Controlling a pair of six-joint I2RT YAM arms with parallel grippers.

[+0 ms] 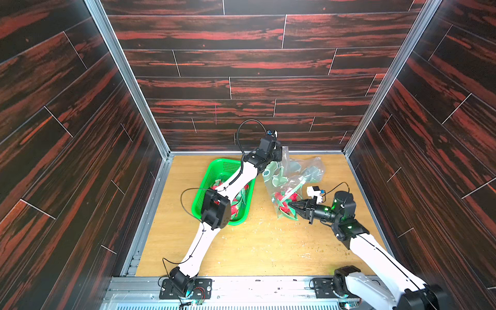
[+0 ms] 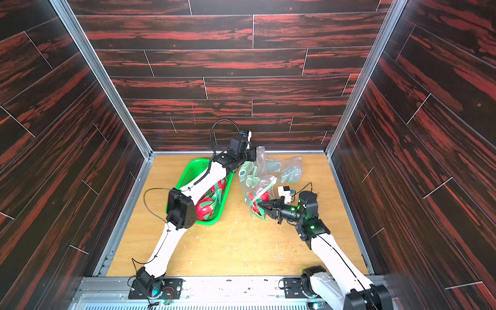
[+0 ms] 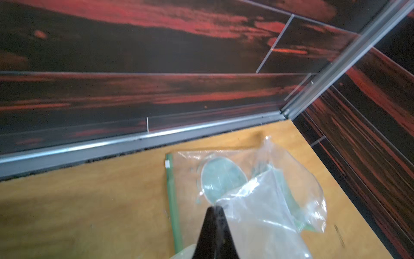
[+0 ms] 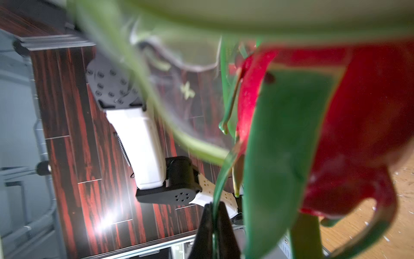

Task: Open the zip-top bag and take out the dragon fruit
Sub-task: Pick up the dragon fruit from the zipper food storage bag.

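1. in a top view the left gripper (image 1: 279,153) is up by the middle of the worktop's (image 1: 241,255) far edge. it is pressed together on a fold of the clear zip-top bag (image 1: 284,177), which hangs slack from it. the dragon fruit (image 1: 288,198) sits in the bag's low end, near the middle of the worktop.
2. in a top view the right gripper (image 2: 259,205) is closed to a point on a green scale of that fruit. more red fruits lie in the green basket (image 2: 193,164) toward the far left corner, under the left arm.
3. from the left wrist, the left gripper (image 3: 214,209) has its tips shut on crinkled film (image 3: 257,213). what looks like a second bag (image 3: 224,177) lies flat beyond it near the far right corner, its green zip strip (image 3: 172,201) running along one side. the film looks thin and slick, so i'd expect it to stretch and slide rather than carry much.
4. from the right wrist, the right gripper (image 4: 214,205) pinches a thin green scale (image 4: 220,179). the red body (image 4: 358,134) is close beside it. i can't tell whether film lies between the tips and the scale. the fruit looks light, glossy and rounded, so the skin would likely slip. the scales look floppy, and a hold on a tip may bend or pull free. near a scale's root, or across the body, seems the safer place to hold.
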